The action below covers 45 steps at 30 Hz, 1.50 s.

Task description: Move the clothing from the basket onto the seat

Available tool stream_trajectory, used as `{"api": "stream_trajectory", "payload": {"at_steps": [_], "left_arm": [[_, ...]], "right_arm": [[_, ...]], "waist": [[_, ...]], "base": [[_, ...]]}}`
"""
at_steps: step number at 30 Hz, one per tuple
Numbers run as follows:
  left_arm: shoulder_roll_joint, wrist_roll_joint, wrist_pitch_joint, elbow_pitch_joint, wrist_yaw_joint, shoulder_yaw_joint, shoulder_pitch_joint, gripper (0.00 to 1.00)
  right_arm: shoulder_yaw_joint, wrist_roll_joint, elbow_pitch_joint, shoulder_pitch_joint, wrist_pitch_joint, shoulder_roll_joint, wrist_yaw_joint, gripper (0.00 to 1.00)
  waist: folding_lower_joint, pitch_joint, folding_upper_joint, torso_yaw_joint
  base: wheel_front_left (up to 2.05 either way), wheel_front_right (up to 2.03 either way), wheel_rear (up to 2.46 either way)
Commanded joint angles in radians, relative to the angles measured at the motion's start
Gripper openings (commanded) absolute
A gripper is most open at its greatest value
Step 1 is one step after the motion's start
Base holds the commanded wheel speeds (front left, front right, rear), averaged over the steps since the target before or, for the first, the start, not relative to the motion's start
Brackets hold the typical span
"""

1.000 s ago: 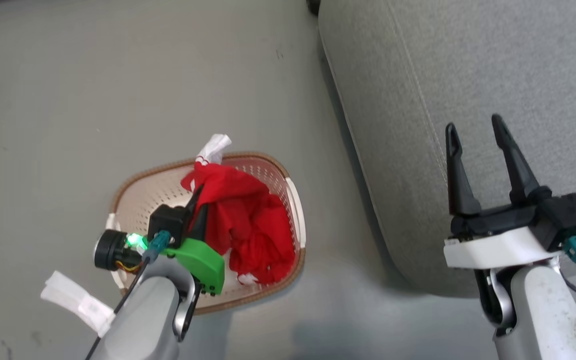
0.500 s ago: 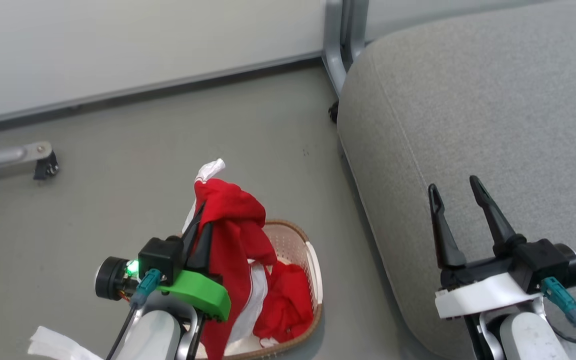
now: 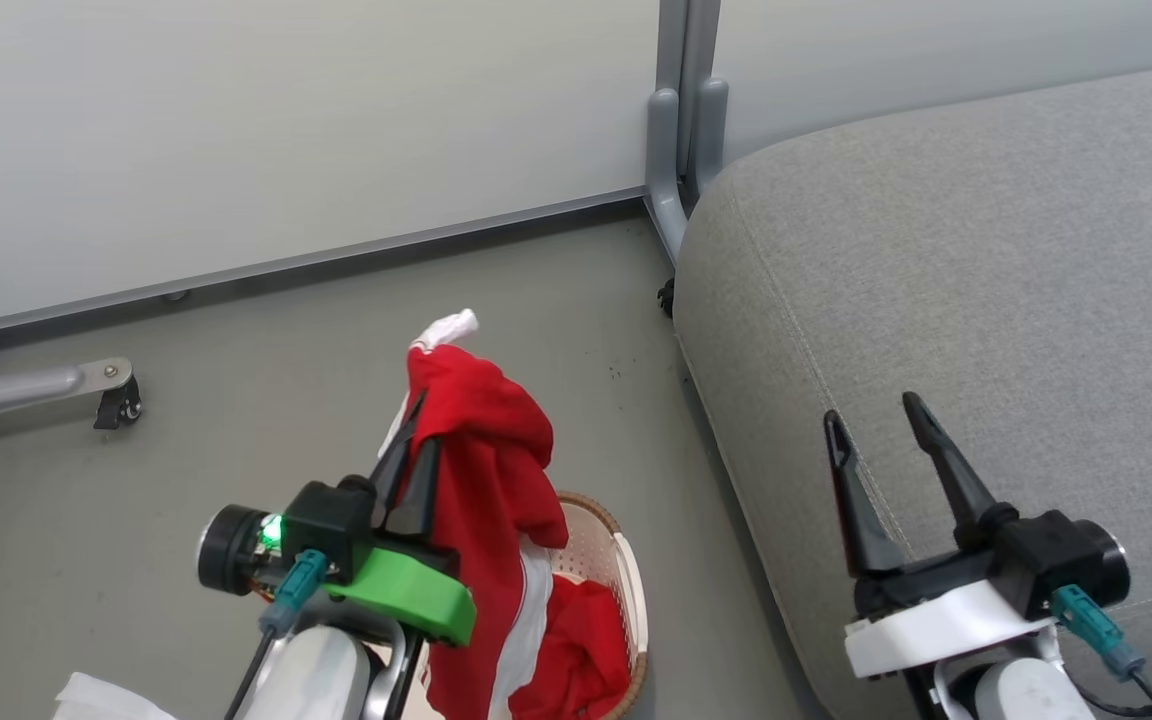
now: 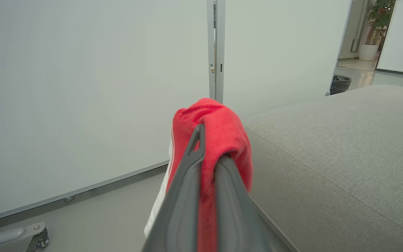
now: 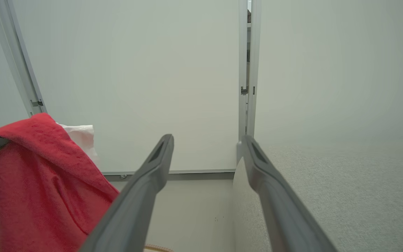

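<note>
While the seat lay to the right of the basket in the head view, we judged that our left gripper held the red garment high so that its tail would clear the rim on the way across. The cloth hung in one long fold, red with a white stripe down it, its lower end over the basket. There a second garment lay crumpled. Our right gripper hovered above the seat's left edge, fingers spread and empty, perhaps to receive the cloth.

Along the left wrist view, our two fingers were pinched close on a thick bunch of red fabric, which drooped over their tips like a hood. The grey seat rose just beyond.

Across the right wrist view, the wide, bare fingers framed the seat's corner, and the garment hung at the left, plush and limp.
</note>
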Motion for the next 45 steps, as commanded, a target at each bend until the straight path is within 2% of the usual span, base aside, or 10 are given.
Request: {"api": "stream_trajectory", "payload": {"at_steps": [1, 8, 13, 18, 27, 35, 37, 38, 45], "left_arm": [[-0.004, -0.002, -0.001, -0.006, -0.008, -0.008, 0.004, 0.00], [-0.018, -0.018, 0.005, -0.026, -0.030, -0.071, -0.047, 0.00], [-0.023, -0.035, 0.035, -0.066, -0.029, -0.135, -0.084, 0.00], [-0.026, -0.073, 0.070, -0.113, -0.024, -0.207, -0.115, 0.00], [-0.026, -0.159, 0.120, -0.195, 0.014, -0.353, -0.160, 0.00], [-0.026, -0.209, 0.143, -0.226, 0.039, -0.418, -0.194, 0.00], [-0.026, -0.210, 0.145, -0.215, 0.042, -0.420, -0.199, 0.00], [-0.026, -0.213, 0.145, -0.210, 0.045, -0.418, -0.201, 0.00], [-0.015, -0.230, 0.131, -0.147, 0.058, -0.393, -0.204, 0.00]], "right_arm": [[0.018, 0.013, -0.001, 0.015, -0.003, -0.005, 0.000, 1.00], [0.174, 0.113, 0.046, -0.009, -0.003, -0.026, 0.000, 1.00], [0.285, 0.168, 0.099, -0.056, -0.003, -0.044, 0.000, 1.00], [0.348, 0.193, 0.143, -0.101, -0.003, -0.049, 0.000, 1.00], [0.355, 0.201, 0.203, -0.165, -0.003, -0.047, 0.000, 1.00], [0.373, 0.214, 0.246, -0.187, -0.003, -0.055, 0.000, 1.00], [0.375, 0.219, 0.240, -0.194, -0.003, -0.057, 0.000, 0.08], [0.378, 0.221, 0.239, -0.191, -0.003, -0.058, 0.000, 0.00], [0.393, 0.238, 0.227, -0.175, -0.003, -0.076, 0.000, 0.00]], "waist": [[0.0001, -0.003, 0.0000, -0.002], [0.0001, -0.013, 0.0000, -0.004], [0.0001, -0.014, 0.0000, -0.008], [0.0001, -0.015, 0.0000, -0.010], [0.0001, -0.022, 0.0000, -0.013], [0.0001, -0.025, 0.0000, -0.011], [0.0001, -0.023, 0.0000, -0.010], [0.0001, -0.021, 0.0000, -0.009], [0.0001, -0.012, 0.0000, -0.006]], "base": [[0.00, 0.00, 0.00], [0.00, 0.00, 0.00], [0.00, 0.00, 0.00], [0.00, 0.00, 0.00], [0.00, 0.00, 0.00], [0.00, 0.00, 0.00], [0.00, 0.00, 0.00], [0.00, 0.00, 0.00], [0.00, 0.00, 0.00]]}}
